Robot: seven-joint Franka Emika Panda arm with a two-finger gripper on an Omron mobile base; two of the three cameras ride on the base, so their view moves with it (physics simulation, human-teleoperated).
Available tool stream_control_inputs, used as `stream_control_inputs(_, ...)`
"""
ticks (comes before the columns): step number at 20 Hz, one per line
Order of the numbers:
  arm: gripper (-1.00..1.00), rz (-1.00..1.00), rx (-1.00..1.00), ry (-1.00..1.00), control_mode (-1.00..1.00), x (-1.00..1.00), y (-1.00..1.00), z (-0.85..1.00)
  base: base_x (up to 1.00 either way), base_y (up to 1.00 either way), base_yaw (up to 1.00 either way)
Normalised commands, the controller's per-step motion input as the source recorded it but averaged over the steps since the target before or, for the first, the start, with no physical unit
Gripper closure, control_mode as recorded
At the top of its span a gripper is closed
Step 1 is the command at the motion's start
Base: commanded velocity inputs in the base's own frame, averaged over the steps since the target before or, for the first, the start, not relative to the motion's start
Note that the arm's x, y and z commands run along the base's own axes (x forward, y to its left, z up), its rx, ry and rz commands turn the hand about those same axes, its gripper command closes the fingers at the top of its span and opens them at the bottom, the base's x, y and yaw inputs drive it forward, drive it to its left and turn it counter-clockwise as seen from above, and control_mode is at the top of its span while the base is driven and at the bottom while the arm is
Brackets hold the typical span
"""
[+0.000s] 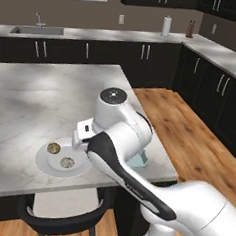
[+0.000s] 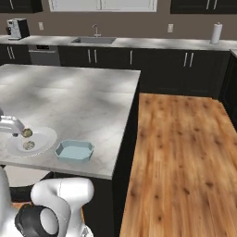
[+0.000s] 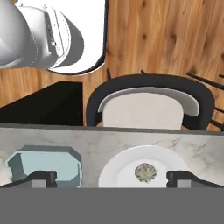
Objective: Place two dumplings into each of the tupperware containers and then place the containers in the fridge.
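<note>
The gripper (image 3: pixel 111 177) hangs over the near edge of the island counter (image 1: pixel 36 98), jaws spread wide and holding nothing; in the hand view its two dark fingertips (image 3: pixel 43 177) stand well apart, one on each side of a pale plate (image 3: pixel 131 168). Two dumplings lie on that plate: in the left base view one (image 1: pixel 54 147) sits toward the far side and the other (image 1: pixel 67 161) nearer the counter edge, and the hand view shows one dumpling (image 3: pixel 145 172) between the fingertips but closer to the right one. A light blue tub (image 2: pixel 74 150) stands just beside the plate, toward the island's corner, and appears empty; in the hand view it (image 3: pixel 46 164) lies under the left fingertip. A second tub and the fridge cannot be identified from these views. A dark chair (image 3: pixel 148 103) stands below the counter edge. The step in hand is judged to be the first pick: no dumpling has reached the tub, so the task is at its start. The next move calls for centring the open jaws over one dumpling, lowering to plate level without pressing on the plate, and closing gently on the small rounded lump, which may roll or slip aside if caught off-centre.
</note>
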Motion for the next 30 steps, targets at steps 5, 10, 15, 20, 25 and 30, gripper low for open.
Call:
stream_control_inputs(5,-1.00,0.00,0.01,0.00,-1.00,0.36,0.10,-0.64,0.00,0.00,0.00)
stream_control_inputs(10,-1.00,0.00,0.10,-0.03,-1.00,0.52,0.08,-0.74,0.00,0.00,0.00)
stream_control_inputs(15,-1.00,0.00,0.18,-0.11,-1.00,0.43,0.23,-0.77,0.00,0.00,0.00)
stream_control_inputs(20,-1.00,0.00,-0.10,0.08,-1.00,0.48,0.70,-0.30,0.00,0.00,0.00)
stream_control_inputs(25,-1.00,0.00,-0.22,0.24,-1.00,0.56,0.56,0.00,0.00,0.00,0.00)
stream_control_inputs(30,-1.00,0.00,-0.02,0.08,-1.00,0.59,0.03,-0.29,0.00,0.00,0.00)
